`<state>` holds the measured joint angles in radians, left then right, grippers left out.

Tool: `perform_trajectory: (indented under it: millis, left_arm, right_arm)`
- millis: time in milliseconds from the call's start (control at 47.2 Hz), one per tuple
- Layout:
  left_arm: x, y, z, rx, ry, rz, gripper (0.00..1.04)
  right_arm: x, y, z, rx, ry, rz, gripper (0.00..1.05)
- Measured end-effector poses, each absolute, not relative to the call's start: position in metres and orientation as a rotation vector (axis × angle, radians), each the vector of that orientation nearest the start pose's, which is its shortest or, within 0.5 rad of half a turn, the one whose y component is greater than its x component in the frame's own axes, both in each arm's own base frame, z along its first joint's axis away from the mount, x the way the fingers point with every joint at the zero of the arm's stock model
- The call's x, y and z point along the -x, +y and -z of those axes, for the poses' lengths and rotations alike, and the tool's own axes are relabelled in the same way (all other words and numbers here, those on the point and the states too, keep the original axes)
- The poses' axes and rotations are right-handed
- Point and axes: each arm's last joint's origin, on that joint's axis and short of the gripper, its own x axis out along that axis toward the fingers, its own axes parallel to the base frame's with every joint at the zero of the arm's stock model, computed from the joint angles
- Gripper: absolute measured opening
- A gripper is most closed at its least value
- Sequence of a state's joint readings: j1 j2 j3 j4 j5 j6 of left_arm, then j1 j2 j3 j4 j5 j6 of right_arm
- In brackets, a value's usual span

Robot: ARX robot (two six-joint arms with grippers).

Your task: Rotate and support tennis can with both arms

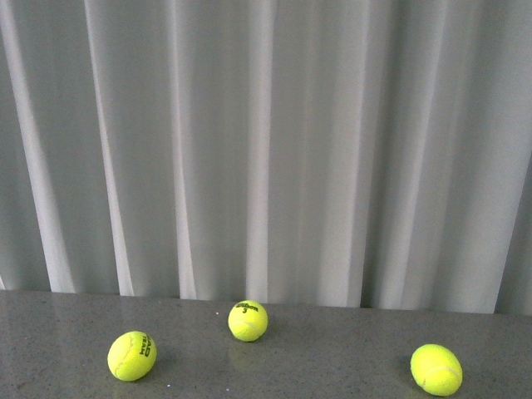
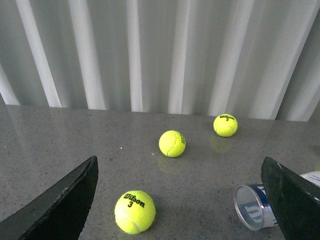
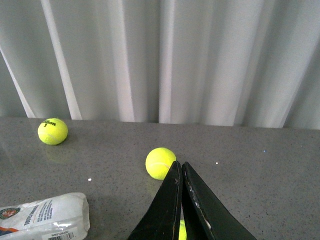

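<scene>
The tennis can (image 2: 254, 206) lies on its side on the grey table, its silver-rimmed mouth towards the left wrist camera and the blue label with a white W showing. The far side of it is hidden behind one finger (image 2: 292, 200) of my left gripper (image 2: 180, 161), which is open wide just above the table. In the right wrist view the tennis can (image 3: 45, 217) shows its white printed label and barcode, off to the side of my right gripper (image 3: 180, 164), which is shut with nothing held between its fingers. Neither arm nor the can appears in the front view.
Yellow tennis balls lie loose on the table: one (image 2: 135, 212) between the left fingers, two further off (image 2: 172, 143) (image 2: 225, 125). Another ball (image 3: 160, 162) sits just past the right fingertips and one (image 3: 52, 131) farther away. A white curtain (image 1: 266, 150) hangs behind the table.
</scene>
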<state>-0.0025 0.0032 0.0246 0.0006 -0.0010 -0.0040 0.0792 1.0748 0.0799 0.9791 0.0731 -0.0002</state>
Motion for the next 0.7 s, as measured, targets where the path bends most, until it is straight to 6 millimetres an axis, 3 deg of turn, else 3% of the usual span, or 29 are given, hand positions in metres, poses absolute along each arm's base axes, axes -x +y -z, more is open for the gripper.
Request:
perform_trajectory:
  millis: [169, 699]
  left_arm:
    - [-0.096, 0.000, -0.172, 0.004, -0.022, 0.002, 0.98]
    - [-0.096, 0.000, -0.172, 0.004, -0.022, 0.002, 0.98]
  right_arm:
    - [-0.161, 0.001, -0.161, 0.000, 0.019, 0.002, 0.03]
    - [-0.129, 0.000, -0.166, 0.001, 0.001, -0.002, 0.03]
